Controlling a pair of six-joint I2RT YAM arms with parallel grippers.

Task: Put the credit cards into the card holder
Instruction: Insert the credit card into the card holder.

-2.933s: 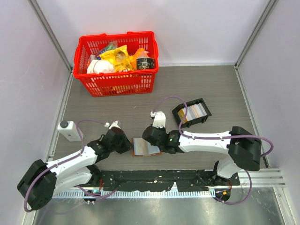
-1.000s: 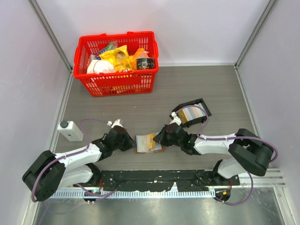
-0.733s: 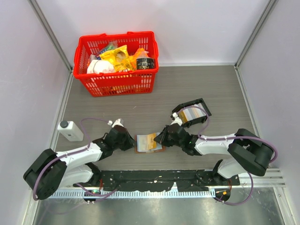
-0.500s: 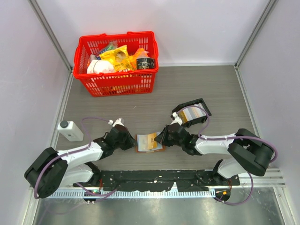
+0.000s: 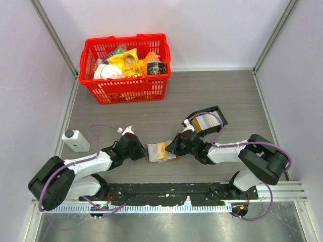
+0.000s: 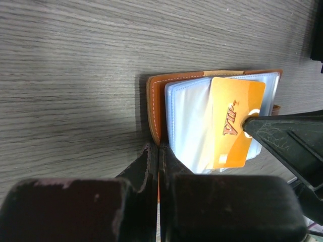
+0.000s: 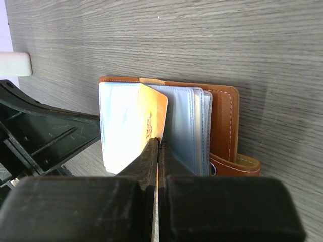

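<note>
The brown card holder [image 5: 154, 157] lies open on the table between both arms, its clear sleeves fanned out [image 6: 186, 121]. My left gripper [image 6: 158, 148] is shut on the holder's brown left cover edge [image 6: 154, 108]. My right gripper [image 7: 159, 143] is shut on a yellow-orange credit card [image 7: 151, 113] marked VIP [image 6: 234, 123], which stands among the sleeves, partly over them. In the top view the left gripper [image 5: 140, 151] and right gripper [image 5: 172, 147] face each other across the holder. More credit cards [image 5: 207, 122] sit in a black tray [image 5: 220, 112].
A red basket [image 5: 126, 91] full of packaged goods stands at the back left. A small white device [image 5: 75, 141] sits near the left wall. The holder's snap tab [image 7: 242, 164] pokes out beside my right fingers. Metal rails edge the table.
The right gripper came down from above the holder and now holds the orange card among the sleeves, nudged slightly left over the last second. The left gripper crept a little toward the holder.
</note>
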